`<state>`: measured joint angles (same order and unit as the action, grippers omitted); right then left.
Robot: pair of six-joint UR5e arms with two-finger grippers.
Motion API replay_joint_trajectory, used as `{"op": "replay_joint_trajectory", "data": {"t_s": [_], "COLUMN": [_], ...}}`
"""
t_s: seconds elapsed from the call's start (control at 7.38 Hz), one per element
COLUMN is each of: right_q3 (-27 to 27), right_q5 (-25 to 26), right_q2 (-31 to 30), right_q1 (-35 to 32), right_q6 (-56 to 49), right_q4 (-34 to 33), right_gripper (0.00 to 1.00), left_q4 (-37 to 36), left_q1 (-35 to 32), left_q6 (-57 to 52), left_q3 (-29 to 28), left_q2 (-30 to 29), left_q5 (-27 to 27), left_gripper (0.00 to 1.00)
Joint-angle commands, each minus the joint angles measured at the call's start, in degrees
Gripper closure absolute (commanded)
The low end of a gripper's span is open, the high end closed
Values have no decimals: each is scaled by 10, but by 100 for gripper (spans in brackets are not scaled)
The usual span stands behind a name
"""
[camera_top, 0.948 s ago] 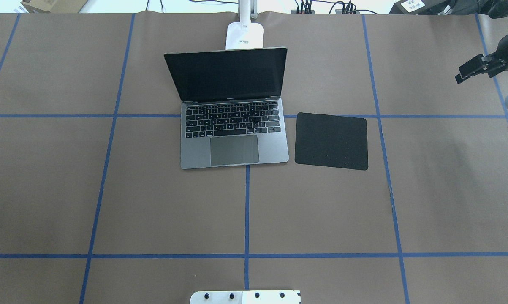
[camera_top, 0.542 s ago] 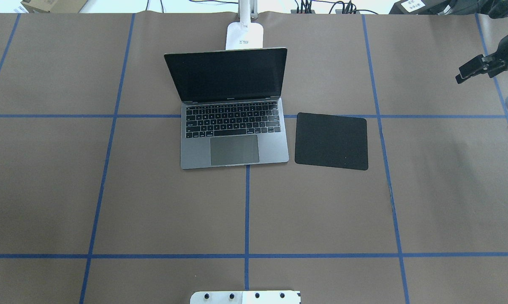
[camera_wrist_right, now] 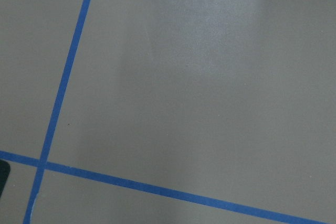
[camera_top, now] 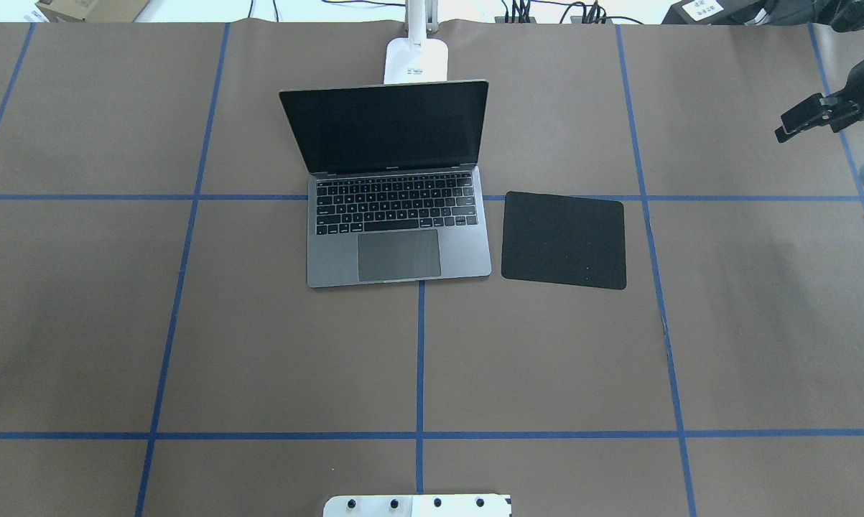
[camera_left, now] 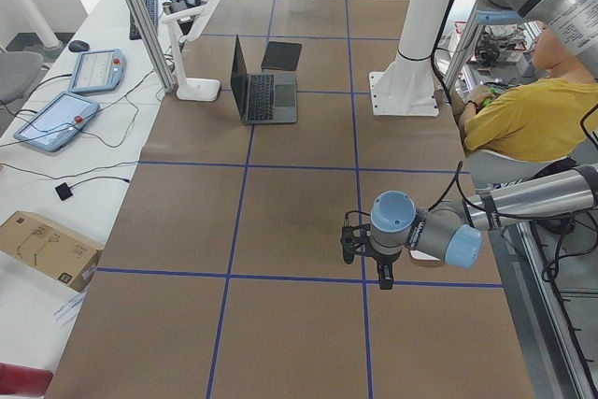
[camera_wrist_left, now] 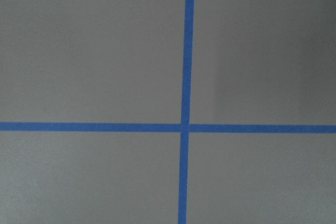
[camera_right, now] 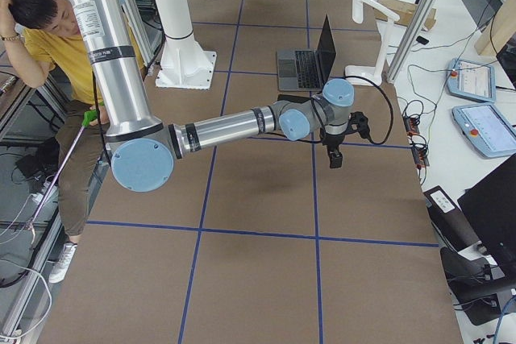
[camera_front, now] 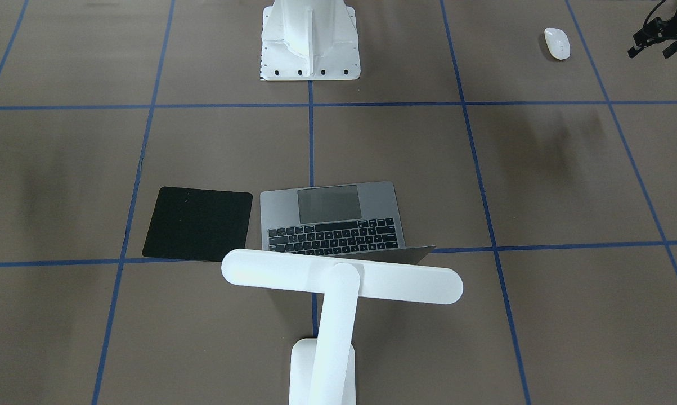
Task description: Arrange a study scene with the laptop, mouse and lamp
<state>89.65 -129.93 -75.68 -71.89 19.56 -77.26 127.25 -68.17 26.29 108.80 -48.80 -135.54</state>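
The laptop [camera_top: 399,248] stands open mid-table, screen dark, keyboard toward the robot; it also shows as the laptop [camera_front: 383,202]. Behind it stands the white lamp [camera_front: 341,275], its bar head over the lid, its base [camera_top: 416,61] at the table's far edge. The white mouse [camera_front: 557,43] lies alone on the robot's left side near its base. My left gripper [camera_front: 650,45] hovers just beside the mouse, apart from it. My right gripper [camera_top: 787,129] hangs at the far right, away from everything. No fingers show in either wrist view, but both grippers are open.
A flat black mouse pad [camera_top: 563,240] lies right of the laptop. The white robot pedestal [camera_front: 310,39] stands at the table's near edge. A person [camera_left: 523,109] sits beside the robot. Blue tape lines grid the brown table [camera_top: 187,345].
The right arm has not moved at the overhead view's right edge. Laptop, lamp and mouse pad have not moved.
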Motion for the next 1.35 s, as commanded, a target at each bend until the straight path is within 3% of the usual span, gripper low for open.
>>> {"op": "replay_joint_trajectory", "data": {"t_s": [0.0, 0.27, 0.41, 1.22], "right_q3": [1, 0, 0, -4], "right_q5": [0, 0, 0, 0], "right_q2": [1, 1, 1, 0], "right_q1": [0, 0, 0, 1], "right_q6": [0, 0, 1, 1], "right_q4": [0, 1, 1, 1], "right_gripper": [0, 0, 0, 0], "left_q4": [27, 130, 138, 138], "left_q1": [53, 198, 257, 455], "left_q6": [82, 267, 300, 354], "left_q3": [3, 4, 4, 0], "left_q2": [1, 1, 2, 1], "left_q5": [8, 36, 59, 63], "left_gripper": [0, 0, 0, 0]}}
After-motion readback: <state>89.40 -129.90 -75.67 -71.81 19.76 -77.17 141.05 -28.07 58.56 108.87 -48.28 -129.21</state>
